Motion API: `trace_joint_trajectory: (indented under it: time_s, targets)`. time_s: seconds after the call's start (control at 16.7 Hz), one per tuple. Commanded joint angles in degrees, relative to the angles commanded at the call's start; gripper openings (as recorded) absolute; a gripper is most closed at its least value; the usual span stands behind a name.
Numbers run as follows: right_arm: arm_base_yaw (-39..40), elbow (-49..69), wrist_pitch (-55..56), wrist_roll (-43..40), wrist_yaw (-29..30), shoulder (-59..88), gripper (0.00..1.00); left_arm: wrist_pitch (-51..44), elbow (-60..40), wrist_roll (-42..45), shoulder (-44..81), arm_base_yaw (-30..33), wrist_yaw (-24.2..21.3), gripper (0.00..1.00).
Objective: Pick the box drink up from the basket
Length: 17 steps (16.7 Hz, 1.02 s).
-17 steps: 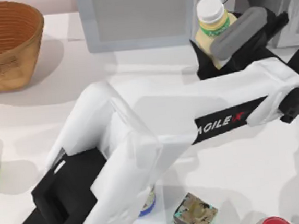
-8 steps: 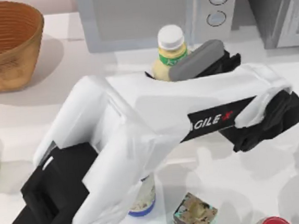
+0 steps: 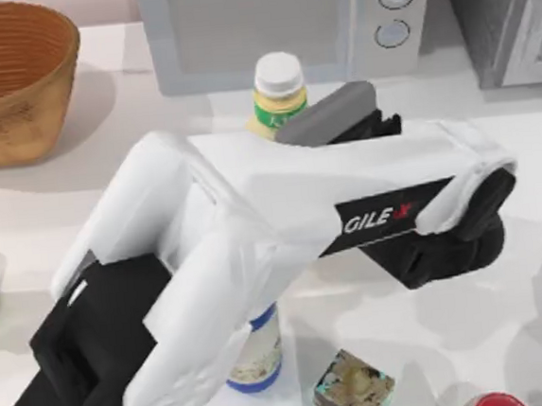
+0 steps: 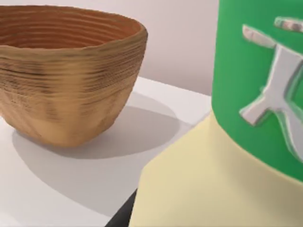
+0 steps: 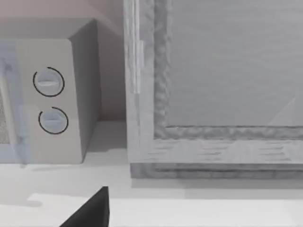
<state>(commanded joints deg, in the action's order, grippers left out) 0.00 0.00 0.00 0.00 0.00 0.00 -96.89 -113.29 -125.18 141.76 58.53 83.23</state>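
Reaching across table centre, left end effector (image 3: 293, 125) grips cream bottle (image 3: 277, 96) w/ green label, basket (image 3: 9, 79) apart.

The letters "GILE" followed by a red mark are read on a black strip on the left arm (image 3: 377, 219). Raised silver strokes are seen on the bottle's green band (image 4: 265, 90), unreadable.
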Motion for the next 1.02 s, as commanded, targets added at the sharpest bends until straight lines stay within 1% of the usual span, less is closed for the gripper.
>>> trace_joint_trajectory:
  time_s: [0.3,1.02]
  targets:
    - [0.0,0.0,0.0,0.0,0.0,0.0,1.0,0.0,0.0,0.0,0.0,0.0,0.0,0.0]
    - [0.0,0.0,0.0,0.0,0.0,0.0,1.0,0.0,0.0,0.0,0.0,0.0,0.0,0.9]
